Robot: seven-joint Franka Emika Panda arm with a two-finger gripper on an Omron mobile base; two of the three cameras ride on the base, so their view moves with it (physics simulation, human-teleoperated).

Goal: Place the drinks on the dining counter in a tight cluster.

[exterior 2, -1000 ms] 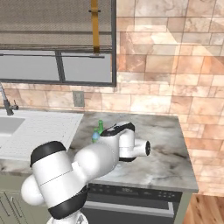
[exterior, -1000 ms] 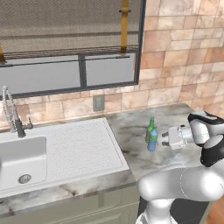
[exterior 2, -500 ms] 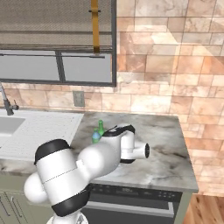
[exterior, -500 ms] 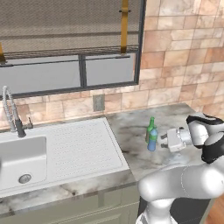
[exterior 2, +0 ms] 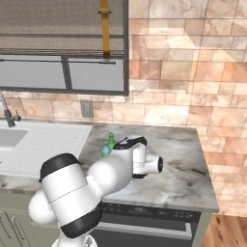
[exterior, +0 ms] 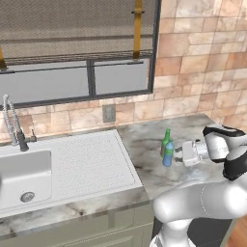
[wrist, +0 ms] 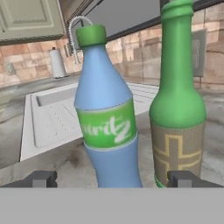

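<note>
claw (wrist: 112,178) of mine wide open, gripping nothing; blue bottle (wrist: 107,118) just ahead between my fingertips, green glass bottle (wrist: 177,109) beside it to its right.

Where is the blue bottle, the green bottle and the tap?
blue bottle (wrist: 107,131), hand view, on its green label.
green bottle (wrist: 177,105), hand view, on its shoulder.
tap (exterior: 12,123), left base view, on its coiled neck.
</note>
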